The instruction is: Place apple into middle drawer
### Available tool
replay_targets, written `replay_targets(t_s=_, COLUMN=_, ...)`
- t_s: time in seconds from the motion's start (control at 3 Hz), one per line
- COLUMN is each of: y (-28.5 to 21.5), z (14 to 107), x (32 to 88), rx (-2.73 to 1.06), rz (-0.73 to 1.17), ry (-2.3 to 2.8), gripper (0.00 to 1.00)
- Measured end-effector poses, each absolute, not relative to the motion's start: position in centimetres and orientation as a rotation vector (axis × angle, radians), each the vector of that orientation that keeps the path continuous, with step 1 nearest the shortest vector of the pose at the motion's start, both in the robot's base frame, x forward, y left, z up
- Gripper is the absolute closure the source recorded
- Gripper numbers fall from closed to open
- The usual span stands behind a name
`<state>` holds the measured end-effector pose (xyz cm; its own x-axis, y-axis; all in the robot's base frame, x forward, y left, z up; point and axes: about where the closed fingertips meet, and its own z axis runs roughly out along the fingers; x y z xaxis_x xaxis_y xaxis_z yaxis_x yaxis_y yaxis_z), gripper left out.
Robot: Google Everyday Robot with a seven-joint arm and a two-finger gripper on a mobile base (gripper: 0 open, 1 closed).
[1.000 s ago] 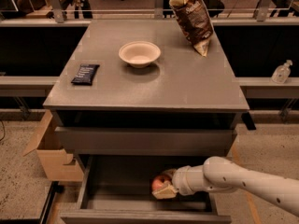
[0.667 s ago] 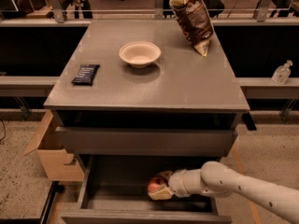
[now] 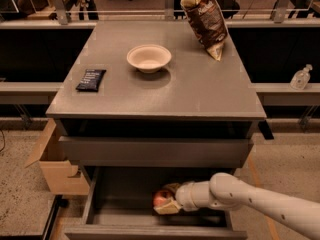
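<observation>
The red apple [image 3: 161, 198] sits between the fingers of my gripper [image 3: 167, 200], low inside the open middle drawer [image 3: 119, 200], near the middle of its floor. The gripper is shut on the apple. My pale arm [image 3: 250, 200] reaches in from the lower right. The apple's right side is hidden by the fingers. I cannot tell whether the apple touches the drawer floor.
The cabinet top [image 3: 200, 89] holds a pale bowl [image 3: 149, 58], a dark flat packet [image 3: 91, 79] and a brown chip bag [image 3: 206, 19]. A closed drawer front [image 3: 155, 151] is above the open one. A cardboard box [image 3: 57, 164] stands at the left; a sanitiser bottle [image 3: 301, 77] at the right.
My gripper has moved left with the apple, further toward the middle of the open drawer.
</observation>
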<state>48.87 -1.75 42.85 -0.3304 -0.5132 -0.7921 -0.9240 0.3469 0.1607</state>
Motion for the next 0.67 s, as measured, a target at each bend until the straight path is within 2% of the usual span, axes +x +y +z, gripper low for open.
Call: replay_targets(t_s=0.67, y=2.1, z=42.3, x=49.9, rx=-1.327, rz=0.802, ry=1.886, gripper=1.0)
